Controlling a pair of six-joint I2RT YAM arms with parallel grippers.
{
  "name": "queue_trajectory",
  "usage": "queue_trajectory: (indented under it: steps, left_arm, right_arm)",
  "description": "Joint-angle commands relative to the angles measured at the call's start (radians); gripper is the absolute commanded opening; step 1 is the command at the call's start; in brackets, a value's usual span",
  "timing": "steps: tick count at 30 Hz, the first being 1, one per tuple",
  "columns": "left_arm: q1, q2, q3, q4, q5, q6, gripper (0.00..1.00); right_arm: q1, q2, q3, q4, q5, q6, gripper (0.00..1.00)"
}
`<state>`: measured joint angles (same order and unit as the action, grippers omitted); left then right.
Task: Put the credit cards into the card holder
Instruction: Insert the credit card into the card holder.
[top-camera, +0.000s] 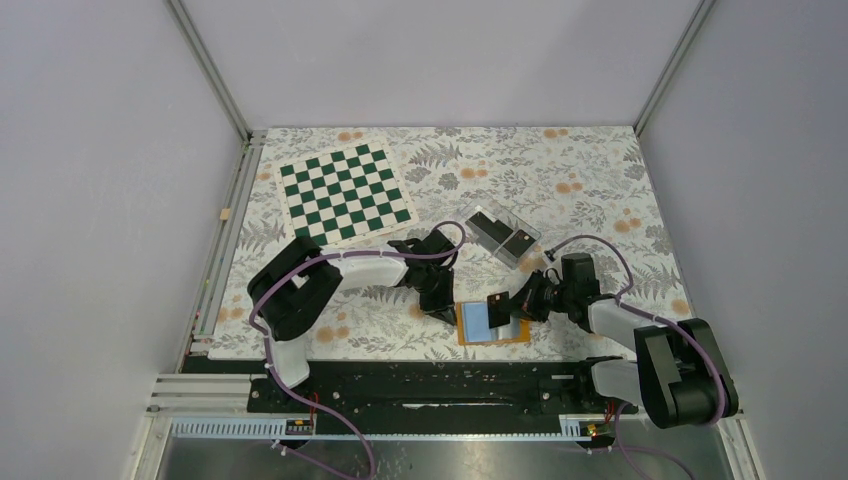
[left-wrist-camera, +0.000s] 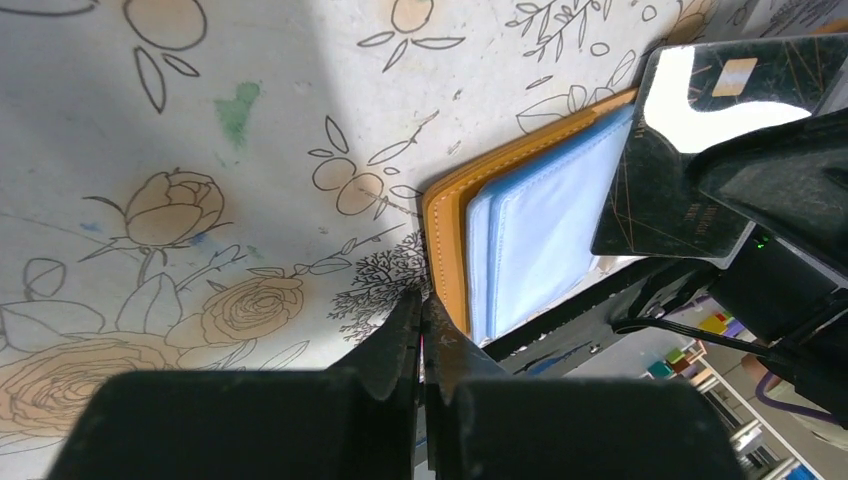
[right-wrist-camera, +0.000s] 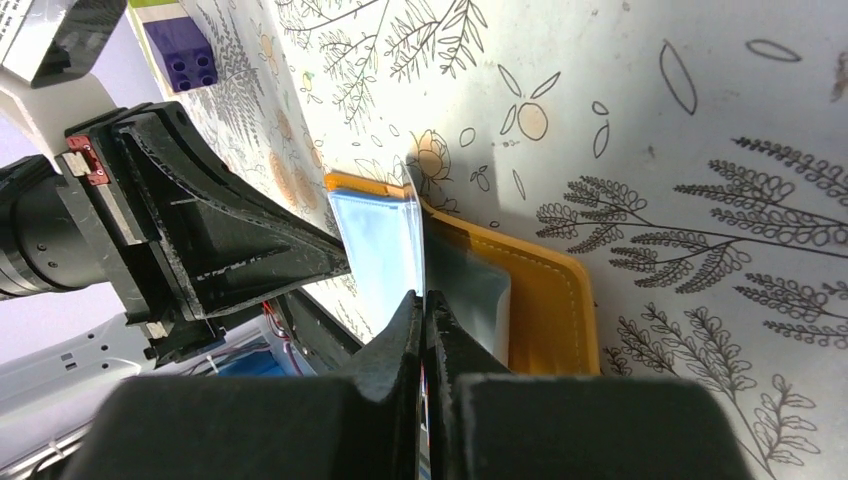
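The credit card (left-wrist-camera: 672, 190) is thin, stiff and glossy, so it probably slips easily and is best pinched by its short edge. It stands tilted over the light blue pocket of the card holder (left-wrist-camera: 447, 232), which lies open on the floral table (top-camera: 600, 180). The right gripper (right-wrist-camera: 422, 312) is clamped on the card. The left gripper (left-wrist-camera: 424, 325), fingers together, touches the holder's orange edge. More cards sit in the clear box (top-camera: 503, 232) beyond.

We look down on the whole table (top-camera: 600, 170) from high above its near edge, with the card holder (top-camera: 492, 325) small and low in that view. Our left wrist camera sits close on the card holder's left, facing across it. Our right wrist camera, equally close, faces back from its right. All three views share the card holder.
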<state>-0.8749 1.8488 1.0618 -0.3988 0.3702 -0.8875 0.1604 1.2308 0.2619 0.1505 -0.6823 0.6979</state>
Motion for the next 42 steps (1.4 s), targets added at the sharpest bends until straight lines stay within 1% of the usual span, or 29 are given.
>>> queue_trajectory:
  steps: [1,10,13,17,22,25,37,42]
  left_arm:
    - [0.000,0.031,-0.031,0.036,0.000,-0.026,0.00]
    - [0.000,0.033,-0.060,0.117,0.044,-0.085,0.00]
    - [0.000,0.037,-0.066,0.136,0.054,-0.096,0.00]
    - [0.000,0.038,-0.070,0.136,0.054,-0.096,0.00]
    - [0.000,0.042,-0.072,0.111,0.037,-0.090,0.00]
    - [0.000,0.047,-0.071,0.107,0.036,-0.090,0.00]
    - [-0.001,0.045,-0.041,0.108,0.046,-0.092,0.00]
    - [-0.001,0.029,-0.045,0.105,0.049,-0.091,0.00]
  right_arm:
    - [-0.001,-0.003,-0.040,0.069,0.059,0.031,0.00]
    - [-0.001,0.005,-0.063,0.094,0.053,0.045,0.00]
    - [0.000,-0.019,-0.061,0.058,0.074,0.031,0.00]
    - [-0.001,-0.116,-0.055,-0.005,0.153,0.012,0.00]
    - [-0.001,-0.261,-0.020,-0.173,0.275,-0.037,0.00]
    - [-0.001,-0.331,-0.038,-0.195,0.316,-0.029,0.00]
    - [-0.001,-0.239,-0.031,-0.161,0.255,-0.033,0.00]
    - [-0.001,-0.204,-0.047,-0.070,0.223,-0.001,0.00]
